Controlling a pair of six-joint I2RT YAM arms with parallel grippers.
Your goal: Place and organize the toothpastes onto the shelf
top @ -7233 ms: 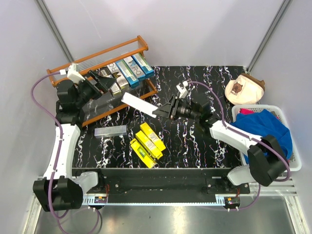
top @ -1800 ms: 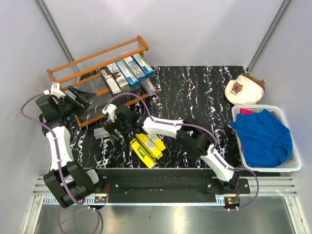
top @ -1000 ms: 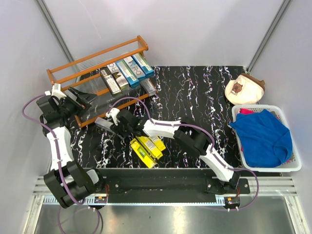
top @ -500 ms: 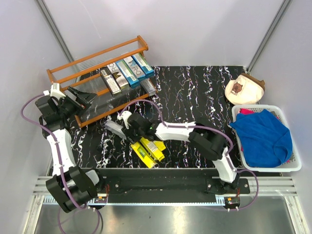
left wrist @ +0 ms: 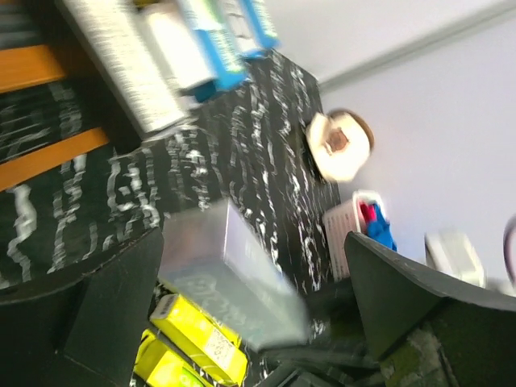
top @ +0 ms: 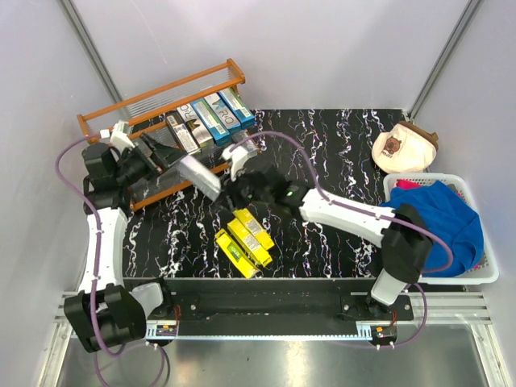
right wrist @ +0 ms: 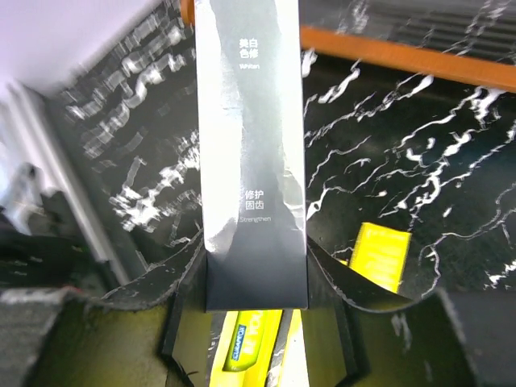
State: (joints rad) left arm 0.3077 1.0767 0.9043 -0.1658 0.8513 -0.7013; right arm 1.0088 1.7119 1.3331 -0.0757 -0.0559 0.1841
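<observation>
Top external, left side: left gripper (top: 165, 151) spread wide with nothing in it, fingers aimed right, in front of the shelf.
Shelf: orange-brown wooden shelf (top: 109, 113) at the far left of the black marbled table (top: 339, 145), set at a diagonal.
On shelf: black carton (top: 181, 134) and blue-teal cartons (top: 216, 113) lie side by side across a ribbed tier, right half. A grey carton (top: 244, 145) sits lower at the shelf's right end.
Held carton: silver carton (top: 199, 175) is off the table and tilted, just in front of the shelf's front rail. Its far end is just beside the left gripper's open fingers.
Left wrist: blurred. The silver carton shows between the two black fingers (left wrist: 105, 298); cannot tell if it touches them.
Right gripper: right gripper (top: 228, 192) is clenched on the near end of the silver carton. The right wrist view shows its fingers (right wrist: 330, 286) pressing both long sides.
Yellow cartons: yellow cartons (top: 246, 236) lie on the table in a tight cluster, just below the right gripper.
Far right: cream round object (top: 405, 147) at the back; white basket (top: 459, 280) holds a blue cloth (top: 435, 218).
</observation>
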